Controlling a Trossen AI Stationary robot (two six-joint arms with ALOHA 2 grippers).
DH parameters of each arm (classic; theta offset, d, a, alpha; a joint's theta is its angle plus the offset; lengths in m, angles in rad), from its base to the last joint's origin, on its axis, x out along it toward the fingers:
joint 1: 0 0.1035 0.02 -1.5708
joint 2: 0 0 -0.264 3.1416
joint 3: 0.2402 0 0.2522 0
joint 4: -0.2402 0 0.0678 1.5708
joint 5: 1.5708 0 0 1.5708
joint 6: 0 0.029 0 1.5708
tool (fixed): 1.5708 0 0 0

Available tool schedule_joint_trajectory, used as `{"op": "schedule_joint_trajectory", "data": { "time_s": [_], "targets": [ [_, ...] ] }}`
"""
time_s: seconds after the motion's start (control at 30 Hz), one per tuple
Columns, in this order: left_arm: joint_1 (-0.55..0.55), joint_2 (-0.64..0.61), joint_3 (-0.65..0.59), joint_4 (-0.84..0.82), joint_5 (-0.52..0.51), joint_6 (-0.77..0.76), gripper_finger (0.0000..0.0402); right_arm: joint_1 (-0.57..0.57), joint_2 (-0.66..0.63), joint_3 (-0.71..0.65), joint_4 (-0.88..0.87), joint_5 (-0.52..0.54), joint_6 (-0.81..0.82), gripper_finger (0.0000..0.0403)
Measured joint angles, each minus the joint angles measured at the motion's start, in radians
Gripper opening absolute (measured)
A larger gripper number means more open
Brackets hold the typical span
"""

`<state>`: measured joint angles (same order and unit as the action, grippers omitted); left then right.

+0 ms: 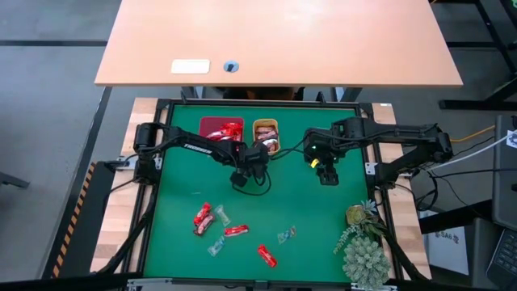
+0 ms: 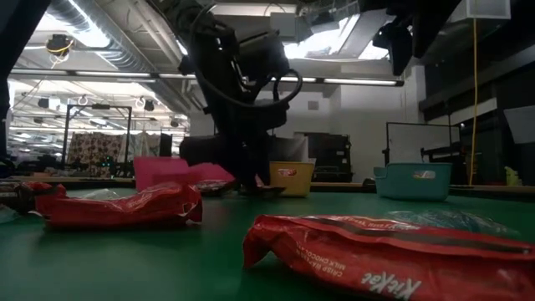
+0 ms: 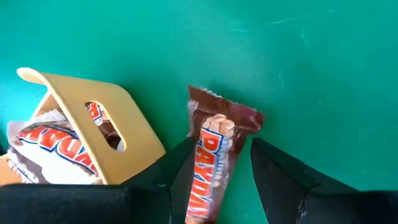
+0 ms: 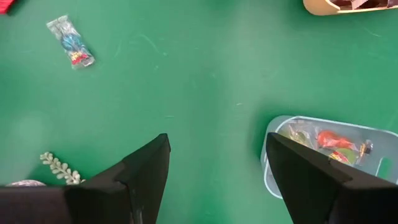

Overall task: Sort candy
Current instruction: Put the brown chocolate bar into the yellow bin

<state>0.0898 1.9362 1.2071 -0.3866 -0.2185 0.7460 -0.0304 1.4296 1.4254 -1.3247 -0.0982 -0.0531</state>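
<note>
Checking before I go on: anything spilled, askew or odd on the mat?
Nothing spilled or damaged. The left end effector has its open fingers around a brown bar beside the orange tray. Unsorted candy lies scattered on the green mat, as expected.

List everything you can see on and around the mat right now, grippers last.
red candy: three or four, shiny red, loose on the near part of the green mat
clear candy: three, translucent, loose among the red ones
brown-and-white bar: one, between the left gripper's fingers beside the orange tray
red tray: one, far edge, red candy inside
orange tray: one, right of the red tray, bars inside
teal tray: one, clear candy inside
plant: one, green, near right corner
left gripper: part open around the bar
right gripper: open, empty, above the mat
</note>
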Motion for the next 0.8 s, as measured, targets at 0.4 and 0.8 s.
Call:
{"op": "schedule_joint_trajectory", "data": {
  "time_s": [0.4, 0.8],
  "targets": [
    [0.000, 0.020, -0.021, 0.069, 0.007, 0.000, 0.0151, 0.000, 0.000, 0.000, -0.001, 0.000, 0.000, 0.0266],
    [-0.001, 0.032, -0.020, 0.072, 0.019, -0.088, 0.0130, 0.048, 0.000, 0.000, -0.002, 0.000, 0.008, 0.0266]
  ]
}}
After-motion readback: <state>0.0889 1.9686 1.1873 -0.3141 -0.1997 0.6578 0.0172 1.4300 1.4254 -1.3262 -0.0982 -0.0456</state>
